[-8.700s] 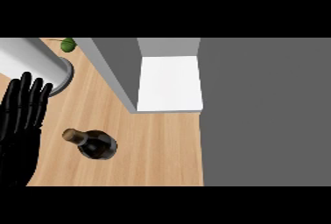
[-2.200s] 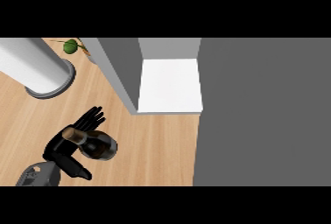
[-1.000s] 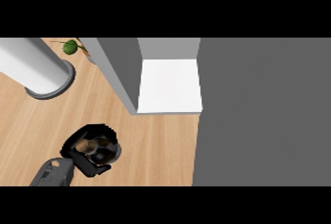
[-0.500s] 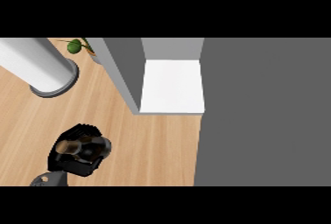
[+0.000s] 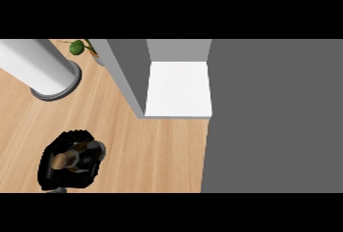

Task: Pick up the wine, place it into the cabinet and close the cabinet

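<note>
The wine bottle (image 5: 75, 157) stands on the wooden counter (image 5: 154, 154) at the lower left, seen from above with its brown neck in the middle. My left hand (image 5: 48, 171) is curled round it, black fingers wrapping the bottle's body and hiding most of it. The cabinet (image 5: 178, 88) stands open at the top centre, its white shelf bare, well to the upper right of the bottle. Its grey side panel (image 5: 127, 74) faces the bottle. My right hand shows nowhere.
A tall pale grey cylinder (image 5: 40, 68) stands on the counter at the upper left. A small green plant (image 5: 79, 46) sits behind it. A flat dark grey surface (image 5: 275, 118) fills the whole right side, beyond the counter's edge.
My left hand came in from resting at the left edge and closed round the wine bottle. Over the last second, hand and bottle have shifted slightly left and nearer.
</note>
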`<state>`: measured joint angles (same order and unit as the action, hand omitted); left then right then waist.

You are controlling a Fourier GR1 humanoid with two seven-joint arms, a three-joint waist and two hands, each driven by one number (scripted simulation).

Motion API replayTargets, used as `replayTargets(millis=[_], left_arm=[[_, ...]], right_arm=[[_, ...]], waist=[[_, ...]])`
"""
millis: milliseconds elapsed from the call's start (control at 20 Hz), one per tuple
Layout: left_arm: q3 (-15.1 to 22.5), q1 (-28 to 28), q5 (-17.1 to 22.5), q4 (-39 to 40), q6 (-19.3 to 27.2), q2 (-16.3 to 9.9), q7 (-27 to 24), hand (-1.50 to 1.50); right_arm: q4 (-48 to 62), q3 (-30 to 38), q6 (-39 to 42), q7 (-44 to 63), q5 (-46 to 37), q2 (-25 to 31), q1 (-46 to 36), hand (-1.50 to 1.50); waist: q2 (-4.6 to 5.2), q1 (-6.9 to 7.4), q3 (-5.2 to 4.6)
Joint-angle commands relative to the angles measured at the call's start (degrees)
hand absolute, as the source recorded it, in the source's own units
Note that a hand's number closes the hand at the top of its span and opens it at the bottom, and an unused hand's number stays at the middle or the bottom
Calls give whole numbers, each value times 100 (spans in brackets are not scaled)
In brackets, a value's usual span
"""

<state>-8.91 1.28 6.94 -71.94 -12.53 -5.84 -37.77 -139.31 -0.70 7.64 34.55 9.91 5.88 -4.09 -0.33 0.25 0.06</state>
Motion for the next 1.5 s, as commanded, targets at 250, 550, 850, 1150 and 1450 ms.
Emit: replayTargets(millis=[250, 550, 850, 1150, 1450], left_arm=[[808, 520, 298, -2632, 367, 555, 1971, 150], [1399, 454, 17, -3185, 806, 579, 2534, 150], [2200, -153, 59, -3779, 1571, 582, 3754, 150], [2781, -1002, 206, -3488, 2620, 584, 4041, 150], [3393, -1982, 159, -3005, 3703, 584, 4178, 150]], right_arm=[[-660, -1, 10, 231, 400, -87, 236, -150], [-842, -4, -94, 510, 458, -75, 122, -150], [-625, 257, 112, 208, 692, -30, 254, -150], [-710, 199, -101, 573, 565, -39, -129, -150], [-288, 257, 156, 80, 617, -83, 18, -150]], waist=[[0, -28, 2], [12, -43, -4], [13, -80, 0], [23, -100, -6], [32, -93, -4]])
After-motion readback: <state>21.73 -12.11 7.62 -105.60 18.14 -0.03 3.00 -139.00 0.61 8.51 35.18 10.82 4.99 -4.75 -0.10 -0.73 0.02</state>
